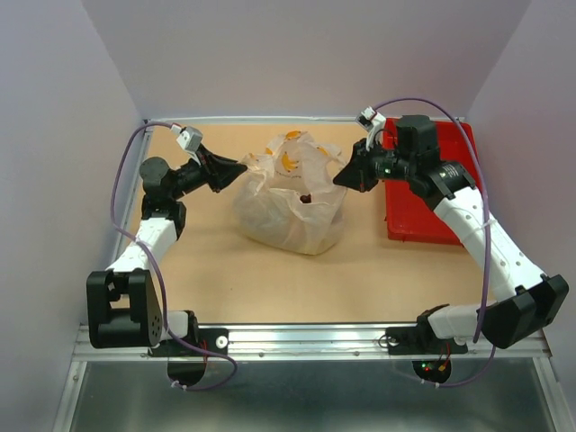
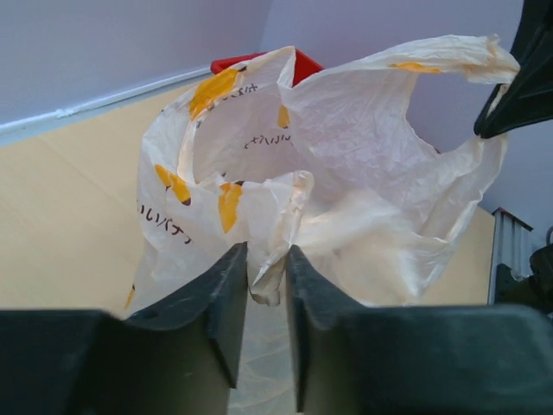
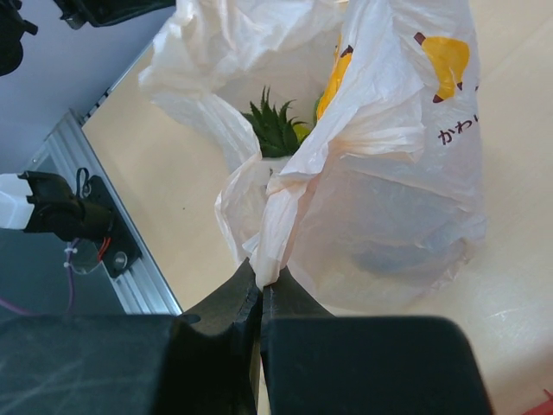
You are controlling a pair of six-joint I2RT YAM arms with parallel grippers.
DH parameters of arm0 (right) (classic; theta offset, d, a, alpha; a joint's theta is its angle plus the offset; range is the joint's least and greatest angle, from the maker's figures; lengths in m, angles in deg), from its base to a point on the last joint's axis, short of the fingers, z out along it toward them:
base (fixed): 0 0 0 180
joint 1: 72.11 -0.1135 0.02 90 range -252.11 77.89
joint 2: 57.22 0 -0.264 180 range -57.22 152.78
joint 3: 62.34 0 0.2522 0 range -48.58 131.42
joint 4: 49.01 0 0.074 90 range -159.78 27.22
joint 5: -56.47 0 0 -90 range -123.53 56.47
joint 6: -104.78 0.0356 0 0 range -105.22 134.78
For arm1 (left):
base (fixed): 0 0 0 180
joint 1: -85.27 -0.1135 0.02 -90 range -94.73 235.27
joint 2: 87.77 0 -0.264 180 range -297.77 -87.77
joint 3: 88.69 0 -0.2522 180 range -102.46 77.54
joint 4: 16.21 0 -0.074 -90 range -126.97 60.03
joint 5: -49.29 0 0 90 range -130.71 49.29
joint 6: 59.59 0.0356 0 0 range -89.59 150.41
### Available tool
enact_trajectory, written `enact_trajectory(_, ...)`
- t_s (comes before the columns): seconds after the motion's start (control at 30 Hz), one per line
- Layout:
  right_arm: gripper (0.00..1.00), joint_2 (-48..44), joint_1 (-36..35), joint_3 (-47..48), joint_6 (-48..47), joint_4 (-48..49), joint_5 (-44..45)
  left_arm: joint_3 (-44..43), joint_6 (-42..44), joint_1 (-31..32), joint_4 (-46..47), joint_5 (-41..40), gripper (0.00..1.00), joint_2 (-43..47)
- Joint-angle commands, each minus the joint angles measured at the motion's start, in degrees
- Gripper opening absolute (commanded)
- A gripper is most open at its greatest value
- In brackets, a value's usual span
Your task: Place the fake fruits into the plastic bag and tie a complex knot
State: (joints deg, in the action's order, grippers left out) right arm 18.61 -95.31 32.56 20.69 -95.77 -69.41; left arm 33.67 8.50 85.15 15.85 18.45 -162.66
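Quick status from my end; the loading half looks done to me, the tying half hasn't started. The bag [image 1: 290,202] sits on the table [image 1: 270,288] about mid-width, nearer the far edge than the near one; the red tray [image 1: 418,220] is just to its right, by the far right corner. The bag's mouth is wide open and facing up.

In the right wrist view I can see the pineapple [image 3: 272,130] down inside, green crown poking up, with a bit of yellow beside it. A dark blob shows through the plastic in the top view and I'd guess it's the grapes, but I can't swear to it. I don't spot any fruits loose on the table or the tray, so I'm calling that part finished.

Claws: the left gripper [image 2: 266,259] has its fingers pressed in on a bunched handle [image 2: 272,220] at the bag's left side, with plastic filling the gap, so I read it as clamped on the bag. The right gripper [image 3: 262,281] is pinched tight on the other handle, fingers practically together with only film between them. The handles are drawn out to opposite sides; no crossing, no twist, no knot yet.

What's left is the whole knot. My guess is the handles need to come together over the mouth, cross, and loop through more than once. That thin film looks slippery, so a grip could slide.
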Motion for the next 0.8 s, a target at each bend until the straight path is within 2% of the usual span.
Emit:
enact_trajectory(0.0,0.00,-0.78,0.35,-0.11,0.85,1.26,2.74,-0.86,-4.19,-0.06,9.37,2.72,0.24,1.85)
enact_trajectory(0.03,0.01,-0.60,0.35,0.15,1.12,1.26,4.05,-1.21,-4.54,-0.14,9.46,2.63,0.09,2.55)
enact_trajectory(0.07,0.00,-0.34,0.44,0.42,1.73,1.26,5.11,-1.47,-5.76,-0.06,9.55,2.46,0.01,3.08)
enact_trajectory(0.1,0.00,-0.42,0.35,0.59,1.91,1.35,6.25,-1.56,-6.56,-0.06,9.46,2.19,0.00,4.39)
enact_trajectory(0.17,0.00,-1.12,0.52,1.12,3.04,1.26,11.07,-2.35,-7.70,-0.67,7.89,1.40,0.00,6.24)
enact_trajectory(0.3,0.00,-3.31,1.67,1.47,6.47,1.26,20.04,-5.42,-6.22,-4.79,-1.50,-0.97,0.00,13.08)
enact_trajectory(0.33,0.00,-3.67,2.54,1.73,8.39,1.18,24.06,-6.82,-4.13,-7.06,-8.05,-4.28,0.00,14.41)
enact_trajectory(0.4,0.00,-4.55,4.29,1.48,10.34,1.09,27.60,-7.36,-2.36,-9.36,-12.84,-6.85,0.00,17.66)
enact_trajectory(0.5,0.00,-6.57,9.55,-0.72,13.94,0.30,34.98,-8.50,5.28,-13.58,-25.14,-10.80,0.00,19.52)
enact_trajectory(0.53,0.00,-7.44,10.80,-2.46,15.52,0.12,35.52,-8.77,8.78,-15.50,-30.91,-13.25,0.00,19.52)
enact_trajectory(0.63,0.01,-8.07,13.61,-5.20,17.28,-1.11,35.53,-8.07,11.88,-18.86,-38.22,-14.50,0.00,18.21)
enact_trajectory(0.77,0.00,-7.02,14.50,-10.11,19.75,-1.11,32.11,-6.14,19.69,-20.27,-43.53,-13.97,0.00,15.57)
